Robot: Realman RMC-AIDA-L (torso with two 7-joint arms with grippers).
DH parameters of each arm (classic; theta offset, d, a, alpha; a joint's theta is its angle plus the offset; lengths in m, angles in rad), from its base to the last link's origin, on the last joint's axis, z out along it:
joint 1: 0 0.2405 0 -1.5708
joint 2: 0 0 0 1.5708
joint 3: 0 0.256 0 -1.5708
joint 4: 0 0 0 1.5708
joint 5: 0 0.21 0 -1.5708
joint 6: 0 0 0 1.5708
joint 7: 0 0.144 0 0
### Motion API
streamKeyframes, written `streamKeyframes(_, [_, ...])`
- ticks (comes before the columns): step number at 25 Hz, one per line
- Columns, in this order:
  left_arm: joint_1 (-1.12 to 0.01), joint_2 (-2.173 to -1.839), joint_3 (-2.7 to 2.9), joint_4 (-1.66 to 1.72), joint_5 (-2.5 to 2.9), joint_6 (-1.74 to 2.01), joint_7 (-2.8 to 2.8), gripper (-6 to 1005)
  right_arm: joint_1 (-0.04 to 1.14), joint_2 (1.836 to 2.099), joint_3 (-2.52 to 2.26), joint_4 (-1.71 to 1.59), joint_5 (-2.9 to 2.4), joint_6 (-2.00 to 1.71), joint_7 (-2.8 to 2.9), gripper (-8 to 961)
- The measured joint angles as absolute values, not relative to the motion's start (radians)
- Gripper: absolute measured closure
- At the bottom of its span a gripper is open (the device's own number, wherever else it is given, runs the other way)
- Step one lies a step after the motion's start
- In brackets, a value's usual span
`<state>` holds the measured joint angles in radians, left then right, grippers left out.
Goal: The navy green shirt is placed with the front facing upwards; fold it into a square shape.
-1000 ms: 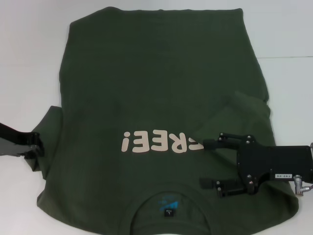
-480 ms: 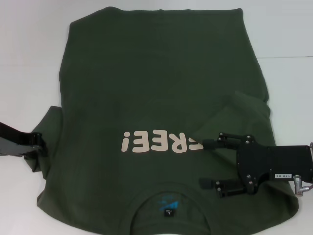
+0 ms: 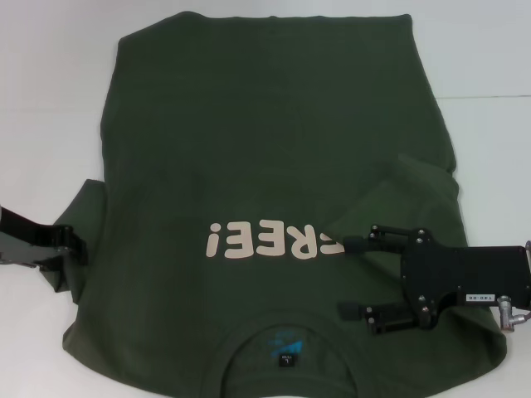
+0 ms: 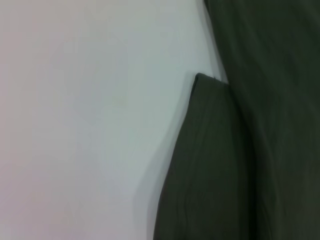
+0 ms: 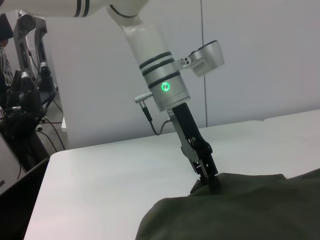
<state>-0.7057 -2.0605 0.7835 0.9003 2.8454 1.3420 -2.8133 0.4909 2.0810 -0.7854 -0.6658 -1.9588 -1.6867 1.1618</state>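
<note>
Head view: a dark green shirt (image 3: 274,166) lies spread on a white table (image 3: 50,99), collar (image 3: 286,332) nearest the robot, and the cream "FREE!" lettering (image 3: 274,240) reads upside down from here. The sleeve on the robot's right (image 3: 398,195) is already folded inward over the body of the shirt. The right gripper (image 3: 342,278) hovers well above that folded area, just right of the lettering, its two fingers set wide apart with nothing between them. The left gripper (image 3: 73,249) sits at the edge of the other sleeve (image 3: 79,215), which is bunched at the gripper.

Left wrist view: only the sleeve, part of the shirt's body and bare table show. The left gripper's own fingers are not in view here.

Right wrist view: across the table, the left gripper (image 5: 210,180) presses down at the shirt's edge (image 5: 230,200), its tips meeting the cloth. Whether they have pinched the fabric or simply rest on it cannot be told.

Likely risks: if the left gripper catches only the top layer, or too little cloth, the sleeve may slip free partway through the fold. A lift that drags the shirt could also pull the finished right fold loose, leaving an uneven shape.
</note>
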Motion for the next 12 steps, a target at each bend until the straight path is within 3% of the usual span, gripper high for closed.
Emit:
streamKeyframes(6, [-0.707,-2.064,0.788,0.901,2.849,1.348,-2.804,602,0.49,2.081,-0.785,-0.667,-1.959,-1.69,1.167,11])
streamKeyframes(12, [-0.707,-2.069,0.793,0.906,2.854,1.344,-2.799,804,0.488,2.083,-0.785,-0.672,-1.959,-1.692,1.176,11])
